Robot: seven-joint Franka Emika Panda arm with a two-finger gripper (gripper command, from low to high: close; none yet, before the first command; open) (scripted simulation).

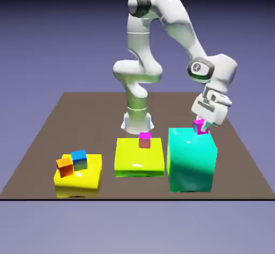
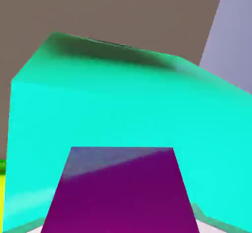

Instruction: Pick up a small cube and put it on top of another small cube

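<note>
The gripper [image 1: 202,125] has clamped the pink cube [image 1: 198,123] at the teal block's [image 1: 190,164] back edge; next it should lift straight up, I'd say.

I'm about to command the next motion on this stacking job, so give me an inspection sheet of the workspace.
Surface: brown table; nothing spilled seen.
Cube in grip: small magenta cube, between the pincer's fingers, at the top of the teal block.
Other small cubes: a pink one on the yellow-green block; orange and blue ones at the yellow block.
Clutter: nothing seen beyond cubes and blocks.
Pincer: closed on the magenta cube; whether the cube bears on the block, cannot tell.
Cables: nothing seen.
Surroundings: plain blue-violet backdrop.
</note>
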